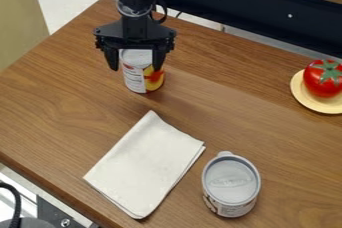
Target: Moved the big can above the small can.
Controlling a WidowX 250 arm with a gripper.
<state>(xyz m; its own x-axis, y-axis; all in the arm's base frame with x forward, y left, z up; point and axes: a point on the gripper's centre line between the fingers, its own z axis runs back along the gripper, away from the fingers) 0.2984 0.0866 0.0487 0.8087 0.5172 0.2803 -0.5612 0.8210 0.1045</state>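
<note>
"Where do you see the hand?"

"Toward eleven o'clock in the camera view, the hand (135, 67) points down with its fingers spread, one on each side of a can with a yellow and red label (153, 78). Whether they touch it, I cannot tell."

"And how does that can stand?"

"Upright on the wooden counter (60, 107), its pale top between the fingers and a white printed panel on its side."

"What lies around it?"

"From the hand, a folded white cloth (145, 164) lies flat at six o'clock. At five o'clock a can with a grey lid (231, 181) stands upright, apart from the labelled one and near the cloth's edge."

"Which is the big one?"

"I cannot tell; they stand at different depths."

"Anything farther out?"

"At three o'clock, a red tomato with a green top (324, 79) sits on a pale yellow plate (308, 103), which the view's edge cuts off. Beyond the counter, a long dark panel (254, 9) runs from twelve to three o'clock."
</note>
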